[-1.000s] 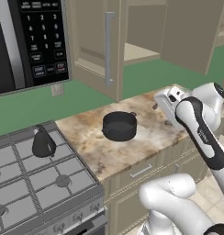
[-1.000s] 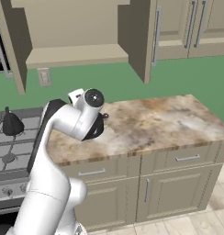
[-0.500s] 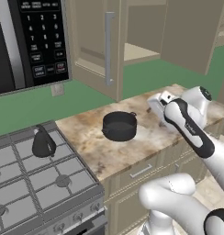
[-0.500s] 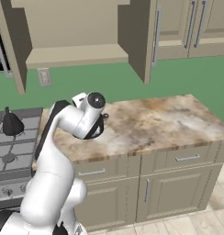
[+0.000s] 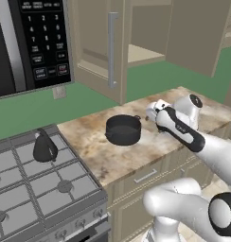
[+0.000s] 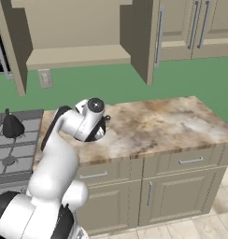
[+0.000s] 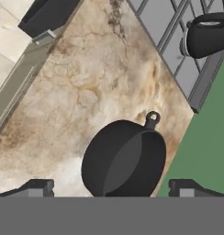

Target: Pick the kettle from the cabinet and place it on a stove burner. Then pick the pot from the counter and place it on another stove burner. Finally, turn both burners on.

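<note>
Beige-brown marbled counter (image 5: 112, 156) carried the pot (image 5: 123, 130), clear of the silver range (image 5: 22, 189). Cabinet (image 5: 101, 52) door stood open above. Kettle (image 5: 44, 146) sat on a rear burner grate (upright). Gripper (image 7: 111, 188) hovered just beside the pot, fingers spread wide, holding nothing.
</note>
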### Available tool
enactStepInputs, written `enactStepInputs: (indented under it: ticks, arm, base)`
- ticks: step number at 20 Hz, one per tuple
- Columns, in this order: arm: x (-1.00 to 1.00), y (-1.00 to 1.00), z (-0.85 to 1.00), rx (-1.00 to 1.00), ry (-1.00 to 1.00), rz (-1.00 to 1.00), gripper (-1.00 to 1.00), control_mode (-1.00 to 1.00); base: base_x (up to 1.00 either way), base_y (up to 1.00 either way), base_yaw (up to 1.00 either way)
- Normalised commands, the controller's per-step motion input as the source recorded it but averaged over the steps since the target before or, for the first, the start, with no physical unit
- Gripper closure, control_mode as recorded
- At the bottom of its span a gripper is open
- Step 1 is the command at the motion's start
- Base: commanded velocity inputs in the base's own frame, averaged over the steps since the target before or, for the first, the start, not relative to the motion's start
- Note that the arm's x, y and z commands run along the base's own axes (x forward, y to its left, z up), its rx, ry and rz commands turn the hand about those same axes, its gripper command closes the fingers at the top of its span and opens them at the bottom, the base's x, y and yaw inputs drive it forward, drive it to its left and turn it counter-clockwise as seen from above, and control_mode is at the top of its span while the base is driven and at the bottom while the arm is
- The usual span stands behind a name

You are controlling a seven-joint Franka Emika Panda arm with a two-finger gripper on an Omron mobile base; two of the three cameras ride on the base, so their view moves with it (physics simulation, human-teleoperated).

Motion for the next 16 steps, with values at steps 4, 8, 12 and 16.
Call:
enactStepInputs:
  ticks: [4,8,12,16]
  arm:
    - [0.42,0.06,-0.35,-0.10,0.00,0.00,-1.00,-1.00]
    - [0.39,0.10,-0.26,-0.10,0.00,0.00,-1.00,-1.00]
    - [0.36,0.06,-0.22,-0.08,0.00,0.01,-1.00,-1.00]
    - [0.32,0.06,-0.24,-0.08,0.00,0.01,-1.00,-1.00]
  base:
    - [0.00,0.00,0.00]
    - [0.00,0.00,0.00]
    - [0.00,0.00,0.00]
    - [0.00,0.00,0.00]
